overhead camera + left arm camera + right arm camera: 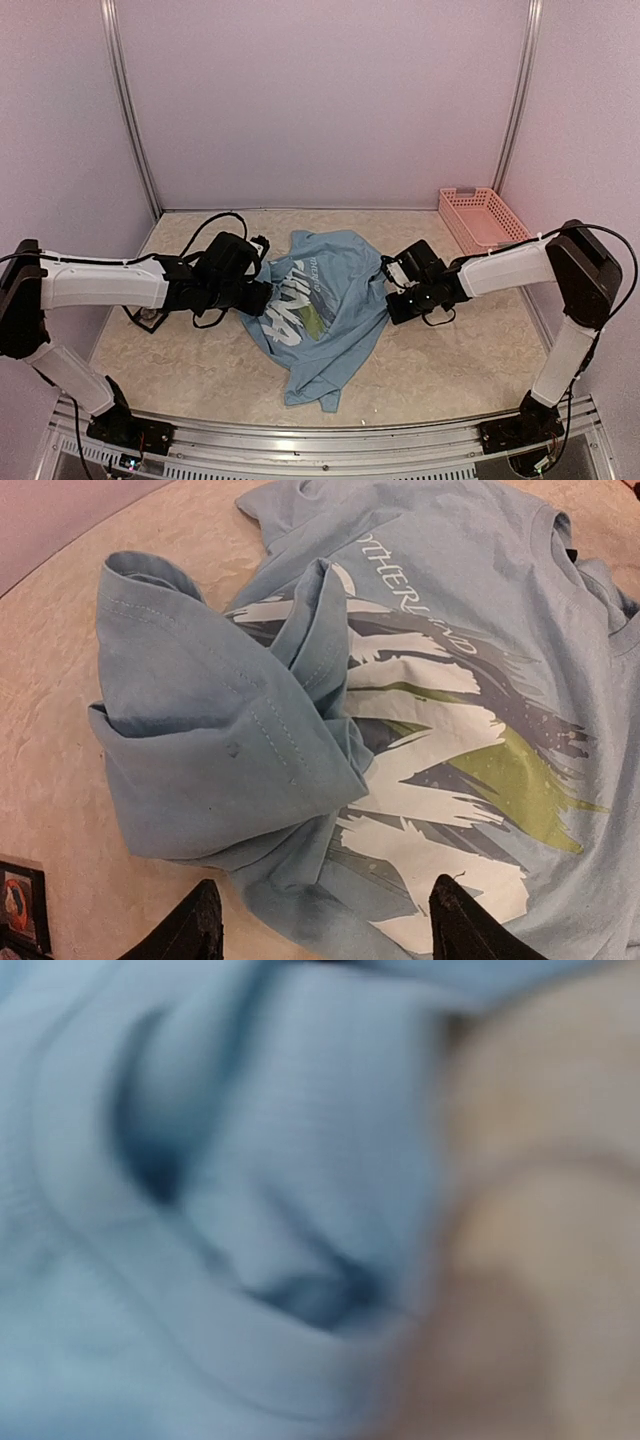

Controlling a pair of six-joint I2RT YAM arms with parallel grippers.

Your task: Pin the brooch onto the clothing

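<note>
Far left, on the table (180, 365): a small dark-framed item (150, 318) lies beside the left arm. There's an orange piece inside the frame, but it's too small to say what it is, and I can't tell whether it's the brooch.
Left gripper (325, 930): over the shirt's left edge with its jaws apart, both fingertips (205, 920) dark at the bottom of the wrist view. There's nothing between them, just cloth below.
Folded flap (220, 730): a sleeve or hem is doubled over onto the print here, a thick soft wad with its stitched edge showing.
T-shirt (320, 300): mid-table between the two arms, print side up, rumpled, with the lower end trailing towards the near edge.
How it handles: I'd call it light, limp and not at all fragile. It will slide, bunch and sag rather than hold any shape, so one layer has to be kept taut for a pin to go through cleanly.
Where to take hold: my pick is a stitched hem or sleeve edge, where the fabric is doubled and grips best. Pinching mid-chest only raises a tent.
Right gripper (392, 290): at the shirt's right edge with its jaws closed. The wrist view is a blur of gathered blue folds right up at the lens, and I can't tell whether cloth is pinched.
Far right: a pink basket (480, 218) sits in the back corner, well apart from the shirt.
</note>
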